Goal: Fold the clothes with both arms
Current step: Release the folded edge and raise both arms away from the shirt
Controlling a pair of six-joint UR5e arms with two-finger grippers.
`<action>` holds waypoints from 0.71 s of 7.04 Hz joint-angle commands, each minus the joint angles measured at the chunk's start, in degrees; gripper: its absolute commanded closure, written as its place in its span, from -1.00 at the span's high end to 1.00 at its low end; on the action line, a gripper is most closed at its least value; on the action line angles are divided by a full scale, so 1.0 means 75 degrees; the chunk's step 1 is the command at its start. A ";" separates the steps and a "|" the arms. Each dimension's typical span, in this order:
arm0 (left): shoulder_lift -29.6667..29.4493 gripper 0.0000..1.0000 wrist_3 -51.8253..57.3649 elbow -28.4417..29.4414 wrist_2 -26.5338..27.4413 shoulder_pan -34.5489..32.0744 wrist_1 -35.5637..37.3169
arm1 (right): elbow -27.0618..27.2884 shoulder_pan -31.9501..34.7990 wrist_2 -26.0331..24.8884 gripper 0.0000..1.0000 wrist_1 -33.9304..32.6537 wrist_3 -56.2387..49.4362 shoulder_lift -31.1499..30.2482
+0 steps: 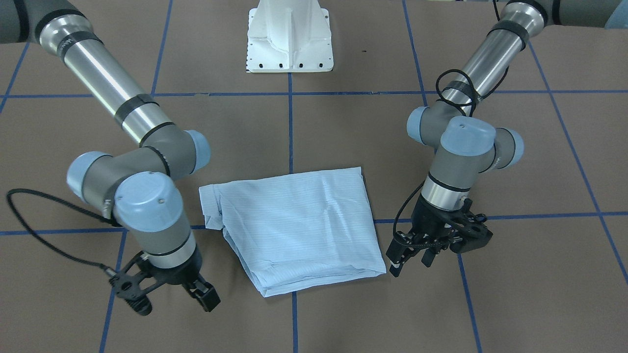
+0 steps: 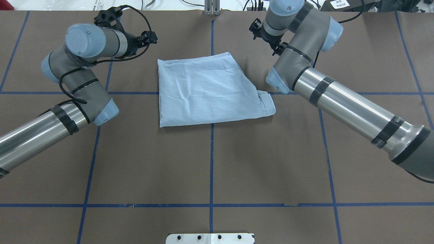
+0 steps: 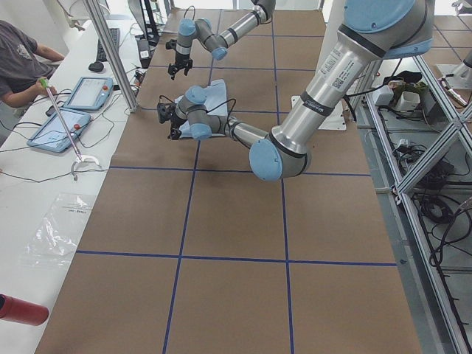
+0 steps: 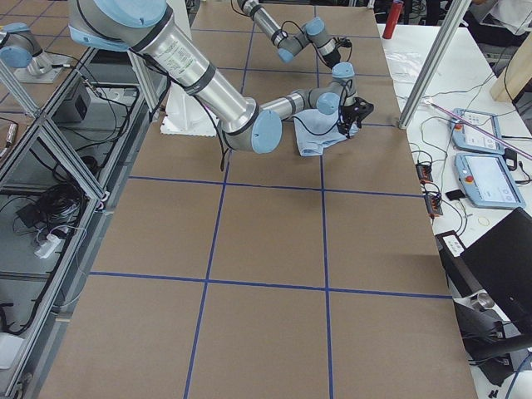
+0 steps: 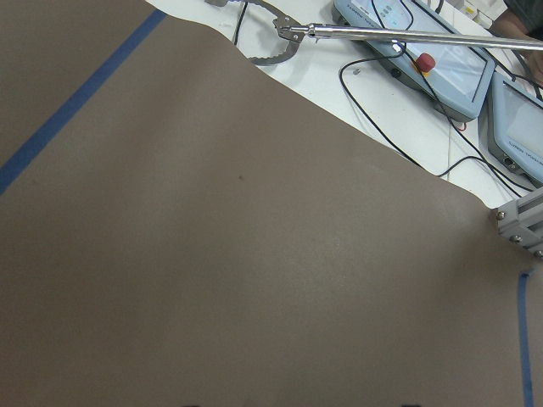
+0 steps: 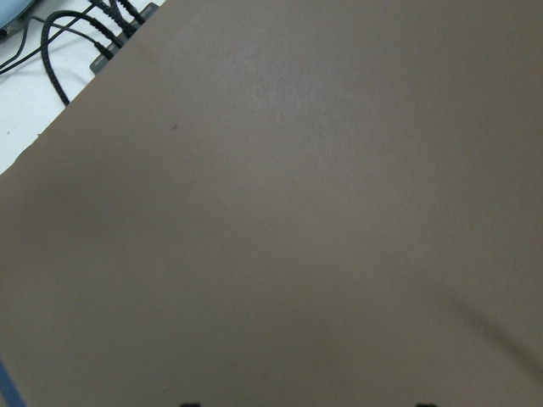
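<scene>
Since the shirt (image 1: 294, 225) lies folded | nearly done, I reckon (maybe one fold left) | left gripper (image 1: 410, 264), right gripper (image 1: 200, 294): spread wide, empty

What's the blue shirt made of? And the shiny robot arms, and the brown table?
The shirt looks like thin woven cloth, maybe cotton: soft creases, fine stripes. The left arm and right arm have tubes that look like bare metal, glossy with bright reflections; their joint caps seem smooth blue-grey plastic. The table cover is probably matte brown paper.
</scene>
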 commanded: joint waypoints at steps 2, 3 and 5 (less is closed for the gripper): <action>0.1172 1.00 0.4219 -0.0509 -0.2167 -0.1411 0.0076 | 0.1123 0.2008 0.2319 1.00 -0.0997 -0.5134 -0.1774; 0.1594 1.00 0.5427 -0.0510 -0.2835 -0.2147 0.0112 | 0.1473 0.2536 0.2357 1.00 -0.2060 -0.6962 -0.1998; 0.2123 1.00 0.7948 -0.0603 -0.3881 -0.3427 0.0799 | 0.1675 0.3824 0.2520 1.00 -0.3845 -1.0503 -0.2210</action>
